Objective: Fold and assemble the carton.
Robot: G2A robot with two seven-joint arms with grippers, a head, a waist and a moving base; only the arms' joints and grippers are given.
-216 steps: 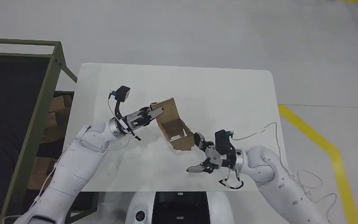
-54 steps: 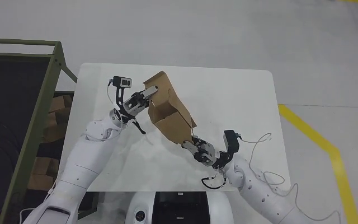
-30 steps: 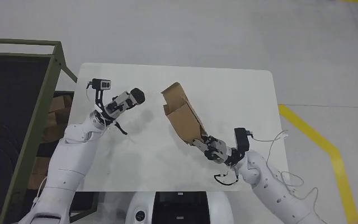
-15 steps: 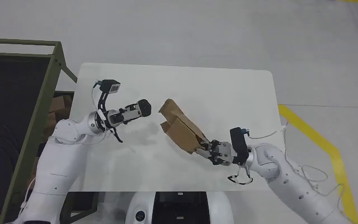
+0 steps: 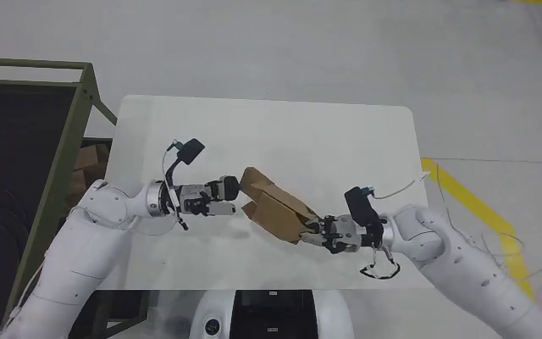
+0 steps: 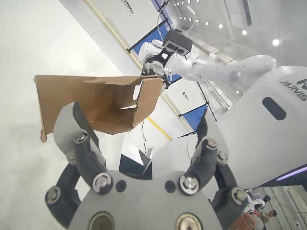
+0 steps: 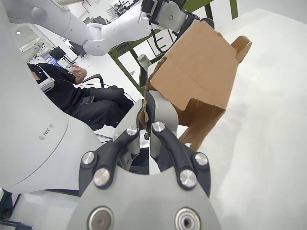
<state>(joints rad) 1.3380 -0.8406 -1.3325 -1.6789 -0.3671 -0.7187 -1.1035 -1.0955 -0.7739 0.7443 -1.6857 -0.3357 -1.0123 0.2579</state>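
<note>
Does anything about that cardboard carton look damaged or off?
Yes. The carton has ragged, torn edges and a jagged slit in one wall. It is tilted, pinched at one corner by the right gripper.

**Left arm**, **right arm**: glossy white moulded shells, rounded joints, small grey printed markings.

**Left pincer**, **right pincer**: pale grey curved fingers on black linkage bars, silver round-head screws. A grey base plate with two recessed bolts sits behind the fingers.

**Black box camera**: one on a black bracket behind each pincer.

**White cable**, **black cable loop**: both behind the right pincer.
</note>
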